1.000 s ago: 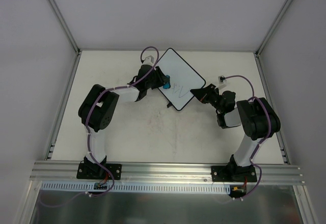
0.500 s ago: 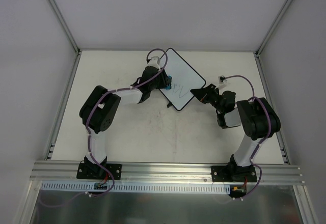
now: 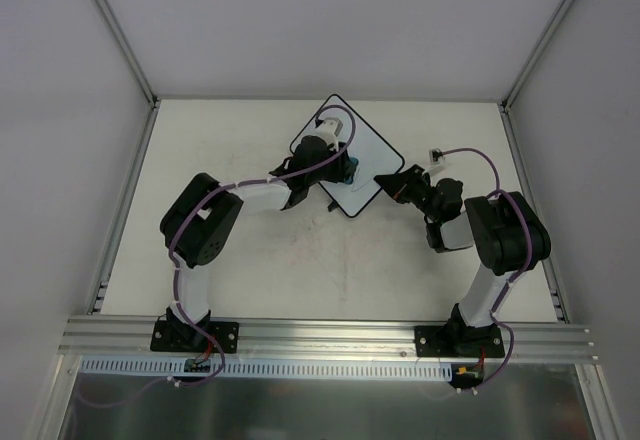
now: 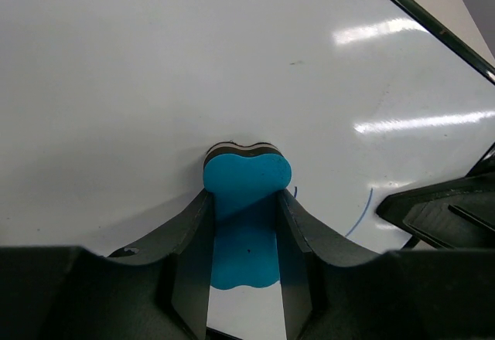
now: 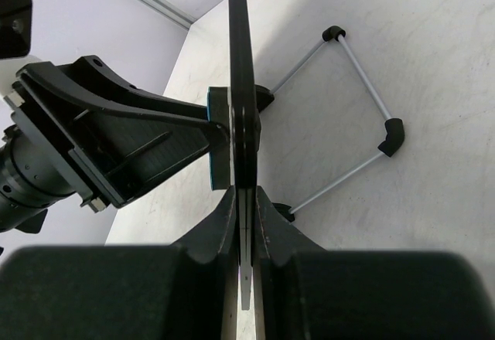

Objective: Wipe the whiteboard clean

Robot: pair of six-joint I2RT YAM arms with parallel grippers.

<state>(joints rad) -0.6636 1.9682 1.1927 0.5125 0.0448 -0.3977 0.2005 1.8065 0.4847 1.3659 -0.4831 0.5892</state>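
Left wrist view shows your left jaws clamped on the blue eraser, its head pressed against the whiteboard. Your right jaws pinch the board's edge; it sits far-middle on the bench, between both arms.

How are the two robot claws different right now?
The left gripper holds the small blue eraser; the right gripper pinches the big white whiteboard by its thin edge. The left gripper's fingers stand apart around the eraser; the right gripper's sit nearly together. Both are black and shut on something.
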